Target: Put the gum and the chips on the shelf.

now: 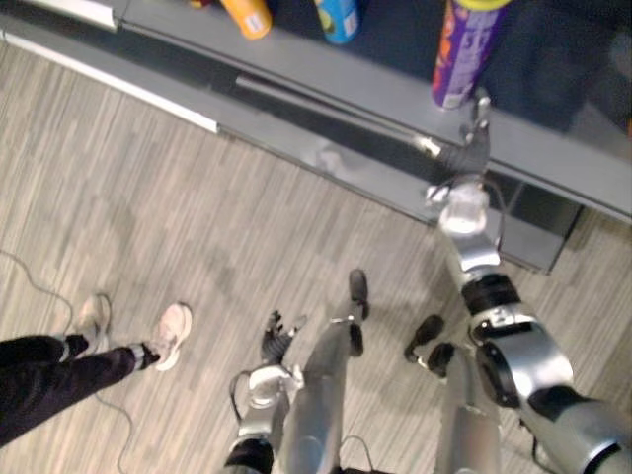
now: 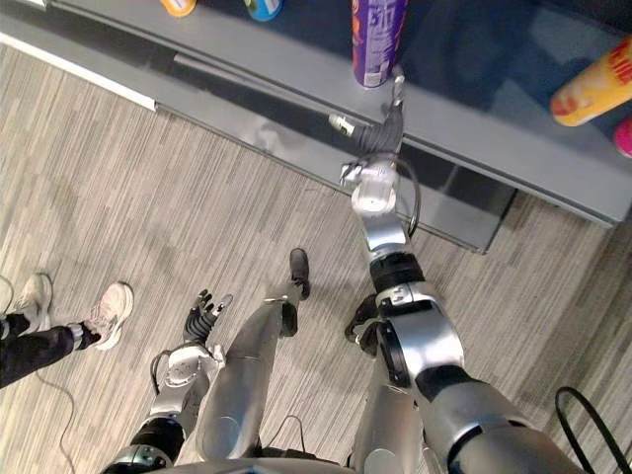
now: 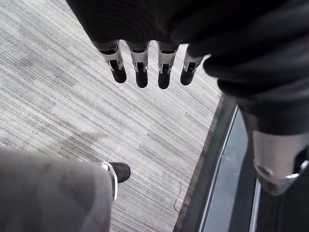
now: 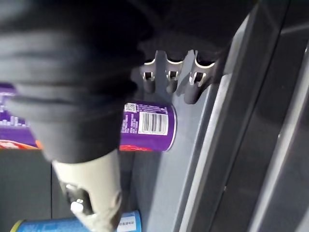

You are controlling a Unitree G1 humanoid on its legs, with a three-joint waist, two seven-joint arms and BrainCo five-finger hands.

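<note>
the right hand [image 2: 387,126] is being held out at the front edge of the shelf [image 2: 296,54], just below the base of the purple chips can [image 2: 378,35]. its fingers [image 4: 172,77] are being held straight and close together, pointing along the shelf, with the thumb [image 4: 91,193] spread well apart from them. nothing is being gripped. in the right wrist view the purple chips can is lying in the wide gap between the fingers and the thumb, not clasped by either. whether a fingertip is touching its base cannot be told.

the purple chips can is standing upright on the shelf, near the front edge. an orange can [image 1: 247,15] and a blue can [image 1: 339,18] are standing further along the shelf on the robot's left, well apart from the purple one. a yellow-orange can [image 2: 597,89] is lying on its side on the shelf to the robot's right, with something pink [image 2: 624,133] just beside it.

the left hand [image 2: 205,314] is being held low by the robot's side above the striped floor [image 1: 197,197]. its fingers [image 3: 141,72] are hanging straight and slightly spread, and nothing is being held in them.

a person's legs in dark trousers and pale shoes [image 1: 173,334] are being shown on the floor at the robot's left.
</note>
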